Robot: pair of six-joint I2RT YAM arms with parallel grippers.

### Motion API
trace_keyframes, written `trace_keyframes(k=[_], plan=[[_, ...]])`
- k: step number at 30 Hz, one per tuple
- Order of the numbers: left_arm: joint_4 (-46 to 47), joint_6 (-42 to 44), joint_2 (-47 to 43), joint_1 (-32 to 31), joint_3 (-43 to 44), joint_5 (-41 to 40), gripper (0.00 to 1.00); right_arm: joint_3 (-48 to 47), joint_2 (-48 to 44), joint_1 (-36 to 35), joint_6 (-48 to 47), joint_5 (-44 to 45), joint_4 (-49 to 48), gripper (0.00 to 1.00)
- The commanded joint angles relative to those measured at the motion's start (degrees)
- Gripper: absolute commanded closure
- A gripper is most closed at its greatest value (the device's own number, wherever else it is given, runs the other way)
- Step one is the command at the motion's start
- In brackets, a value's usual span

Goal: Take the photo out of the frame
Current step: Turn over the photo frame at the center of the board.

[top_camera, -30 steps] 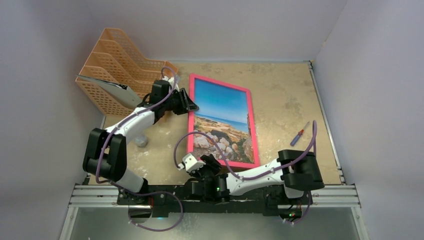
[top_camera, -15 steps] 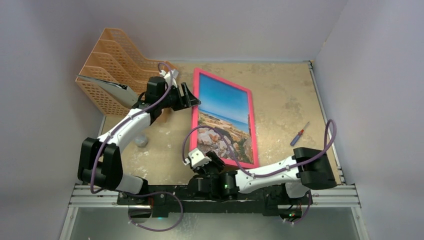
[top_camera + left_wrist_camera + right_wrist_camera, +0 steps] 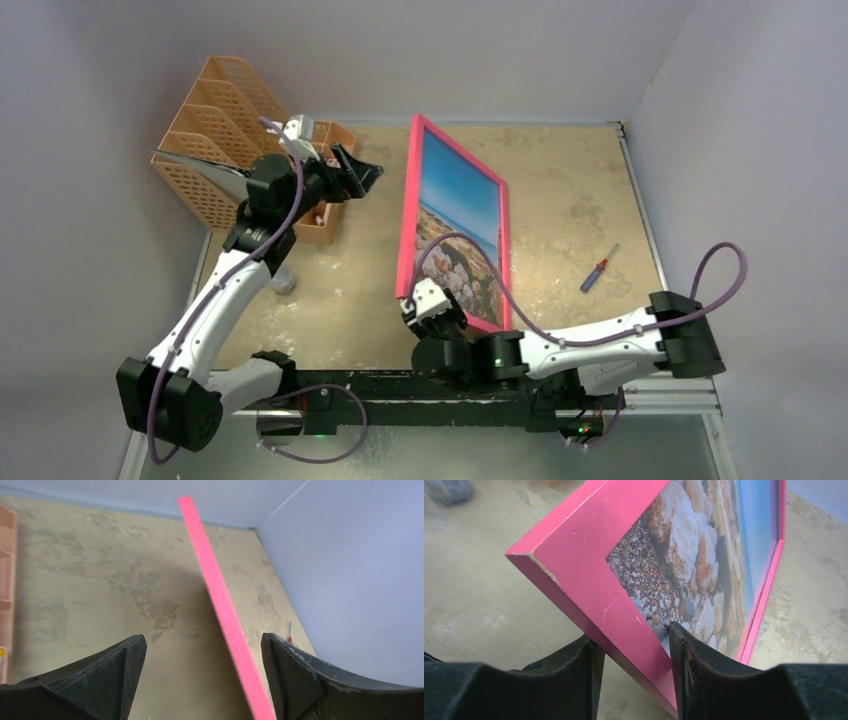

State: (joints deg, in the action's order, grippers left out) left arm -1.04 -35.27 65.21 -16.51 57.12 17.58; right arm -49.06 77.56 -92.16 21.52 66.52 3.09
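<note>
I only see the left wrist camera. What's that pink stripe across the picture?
Observer: The frame, seen edge-on. Its left edge is raised off the table.
Child: What's holding it up?
Observer: The right arm; its jaws pinch the frame's near rail by the corner.
Child: Is the photo out?
Observer: No, the photo sits in the frame, rocks and sea showing.

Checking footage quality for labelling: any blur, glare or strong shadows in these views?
Top external: evenly lit, no glare on the photo. Left wrist: the frame casts a soft shadow on the table. Right wrist: frame corner sharp, background blurred.
</note>
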Motion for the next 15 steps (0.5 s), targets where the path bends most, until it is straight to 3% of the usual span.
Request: trace_keyframes(k=[1, 5, 9, 15], plan=[[-2.26, 2.51, -4.57, 0.34, 0.64, -11.18, 0.11, 1.82, -9.98, 0.14, -2.89, -4.68, -19.64, 0.89], [-4.12, 3.63, -6.95, 0.35, -0.06, -16.11, 0.11, 4.92, -17.34, 0.35, -6.04, -8.47, -27.61, 0.89], [-4.76, 3.75, -6.49, 0.4, -0.96, -16.02, 0.11, 7.78, -22.98, 0.71, -6.88, -12.82, -33.39, 0.89], [-2.65, 2.65, -4.47, 0.39, -4.54, -12.18, 0.11, 15.72, -29.33, 2.43, 1.33, -11.46, -37.07, 0.88]])
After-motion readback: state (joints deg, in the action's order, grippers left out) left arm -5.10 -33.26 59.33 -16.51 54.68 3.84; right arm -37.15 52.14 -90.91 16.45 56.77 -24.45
